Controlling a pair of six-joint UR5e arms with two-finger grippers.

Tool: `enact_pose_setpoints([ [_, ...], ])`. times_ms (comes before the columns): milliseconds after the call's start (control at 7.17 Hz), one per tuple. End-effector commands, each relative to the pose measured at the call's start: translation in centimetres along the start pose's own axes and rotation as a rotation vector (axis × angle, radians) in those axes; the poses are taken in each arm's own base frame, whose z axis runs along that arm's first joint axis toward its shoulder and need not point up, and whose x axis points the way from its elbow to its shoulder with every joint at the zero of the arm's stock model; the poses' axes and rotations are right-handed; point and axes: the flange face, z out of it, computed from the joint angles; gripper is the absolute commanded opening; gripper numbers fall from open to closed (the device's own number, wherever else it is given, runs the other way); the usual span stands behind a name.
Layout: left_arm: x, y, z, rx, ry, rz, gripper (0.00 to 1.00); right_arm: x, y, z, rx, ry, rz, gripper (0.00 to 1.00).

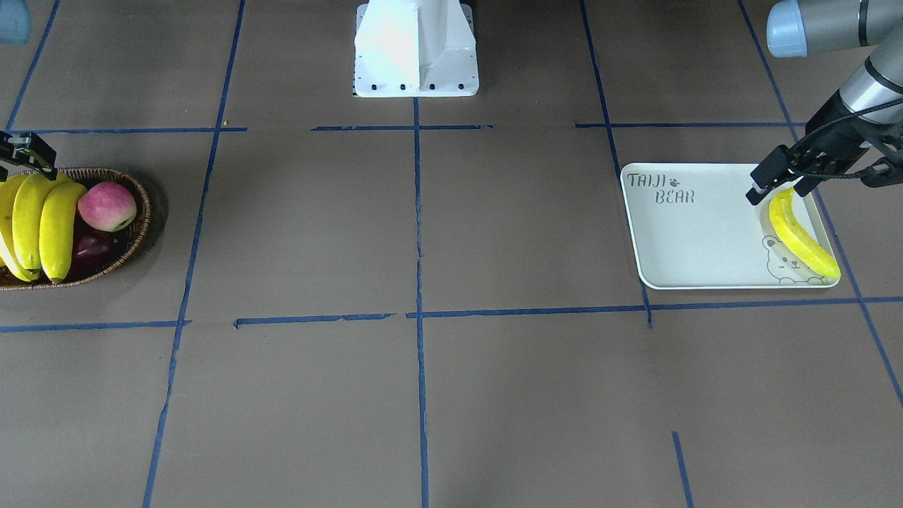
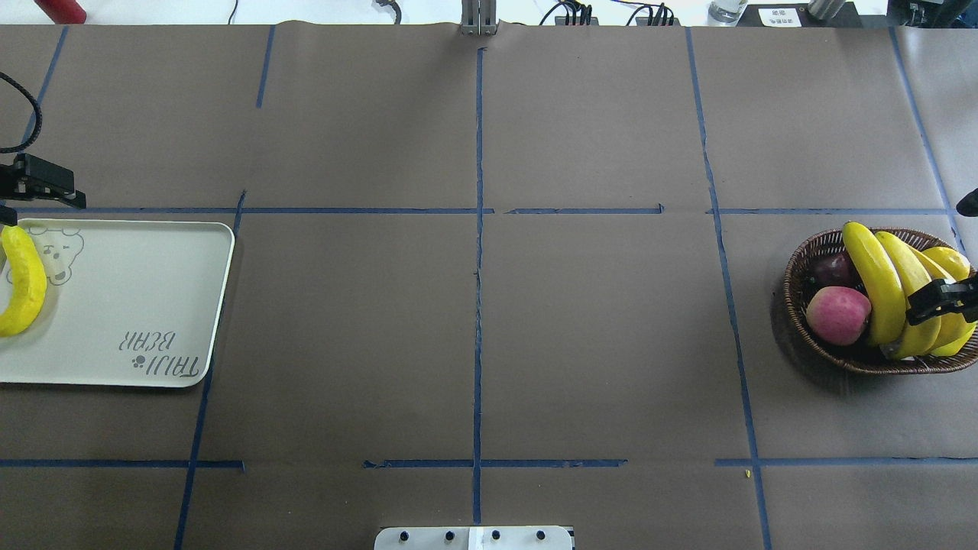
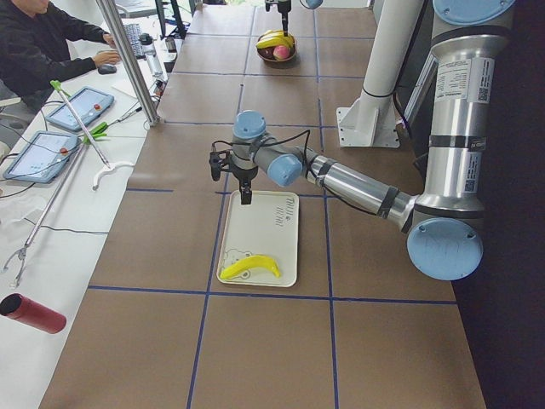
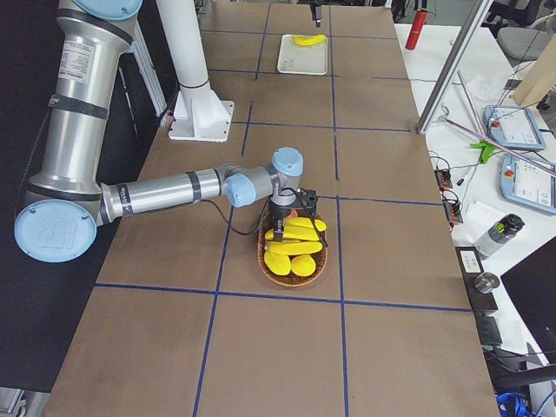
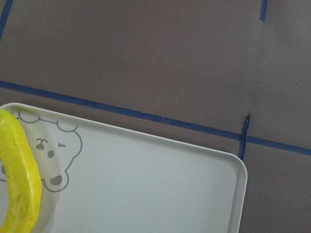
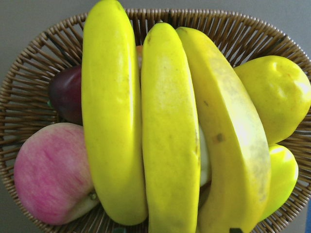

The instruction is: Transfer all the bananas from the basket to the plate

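Three bananas (image 2: 879,283) lie side by side across the brown wicker basket (image 2: 810,252), filling the right wrist view (image 6: 165,136). My right gripper (image 2: 943,298) hovers open just over them, holding nothing. One more banana (image 1: 797,236) lies on the pale plate (image 1: 691,240), over its bear drawing. My left gripper (image 1: 776,185) hangs open high above the plate, with nothing in it. In the left wrist view the banana (image 5: 19,184) rests at the plate's (image 5: 146,184) left side.
A pink-red apple (image 2: 838,315) and a dark red fruit (image 2: 833,269) share the basket with the bananas, and a yellow rounded fruit (image 6: 272,92) sits under them. The robot's white base (image 1: 416,63) stands mid-table. Blue tape lines cross the brown table cover.
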Motion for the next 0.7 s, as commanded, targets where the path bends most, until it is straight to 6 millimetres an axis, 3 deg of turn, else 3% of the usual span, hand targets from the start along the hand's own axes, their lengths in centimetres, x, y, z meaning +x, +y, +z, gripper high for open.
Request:
enact_pose_setpoints([
  [0, 0.0, 0.0, 0.0, -0.001, 0.0, 0.0, 1.0, 0.0, 0.0, 0.2, -0.004, 0.002, -0.002, 0.66],
  [558, 0.0, 0.0, 0.0, -0.001, 0.0, 0.0, 1.0, -0.2, -1.2, 0.9, -0.005, 0.004, -0.006, 0.64],
])
